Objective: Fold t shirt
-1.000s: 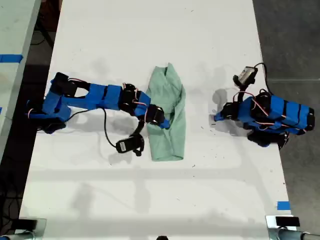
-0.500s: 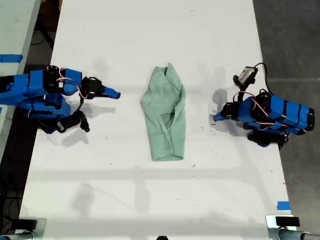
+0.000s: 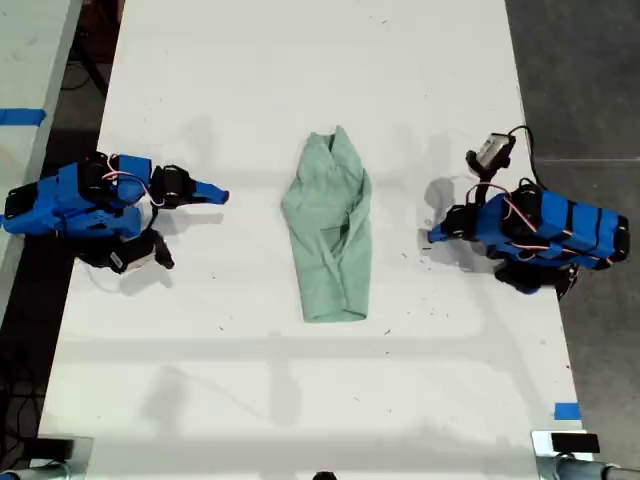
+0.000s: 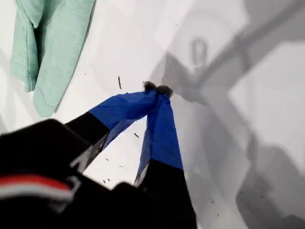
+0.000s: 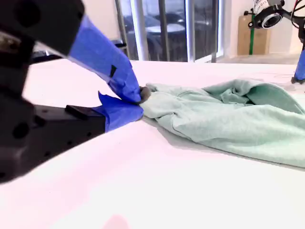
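The small pale mint-green wrinkled fabric t shirt [image 3: 330,230] lies in the middle of the white flat table [image 3: 300,400], already narrowed into a long strip. Its long axis runs from the top to the bottom of the exterior view, across the line between the two arms. My first gripper [image 3: 433,236], the blue one at the exterior view's right, has its jaws closed on nothing. My second gripper [image 3: 222,194], at the exterior view's left, points at the shirt with its tips also pressed together and empty. Both are apart from the cloth by a similar gap. I judge the next fold should bring one short end over the other, along that axis.
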Robot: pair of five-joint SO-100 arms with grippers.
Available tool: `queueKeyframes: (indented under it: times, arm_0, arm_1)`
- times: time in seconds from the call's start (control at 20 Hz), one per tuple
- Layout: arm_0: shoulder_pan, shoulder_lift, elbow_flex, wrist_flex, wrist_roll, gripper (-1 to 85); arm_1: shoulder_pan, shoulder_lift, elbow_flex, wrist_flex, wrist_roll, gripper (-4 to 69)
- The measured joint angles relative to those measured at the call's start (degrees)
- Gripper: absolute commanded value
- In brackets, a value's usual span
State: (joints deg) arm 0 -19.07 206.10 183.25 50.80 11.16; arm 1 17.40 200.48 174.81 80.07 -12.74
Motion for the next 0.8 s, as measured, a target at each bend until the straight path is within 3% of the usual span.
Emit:
queueKeyframes:
  times: [0.8]
  arm_0:
    - [-0.6, 0.0, 0.0, 0.5, -0.6, -0.2]
  arm_1:
    - [-2.5, 0.0, 0.0, 0.1, 4.7, -1.9]
